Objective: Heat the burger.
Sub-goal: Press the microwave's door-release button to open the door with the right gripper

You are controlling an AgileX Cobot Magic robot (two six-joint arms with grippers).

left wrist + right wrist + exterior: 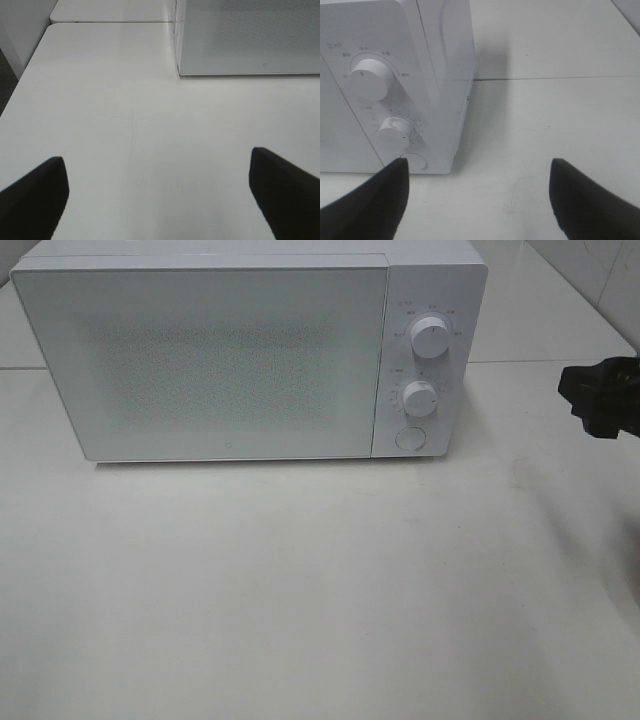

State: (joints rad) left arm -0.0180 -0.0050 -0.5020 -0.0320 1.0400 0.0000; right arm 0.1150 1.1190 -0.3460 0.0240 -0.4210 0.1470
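The burger shows in no view. At twelve o'clock on the desk (300,590) the microwave (230,360) has its frosted door (210,370) shut, and nothing behind it can be made out. Open desk runs from the door's lower edge toward six o'clock and out to both sides. Two knobs (431,337) and a round button (409,437) sit beside the door, their markings too small to read. The right jaws stand wide apart and empty, with the right arm (600,400) cut off at three o'clock. The left jaws, likewise apart, show only as dark fingers (35,200).
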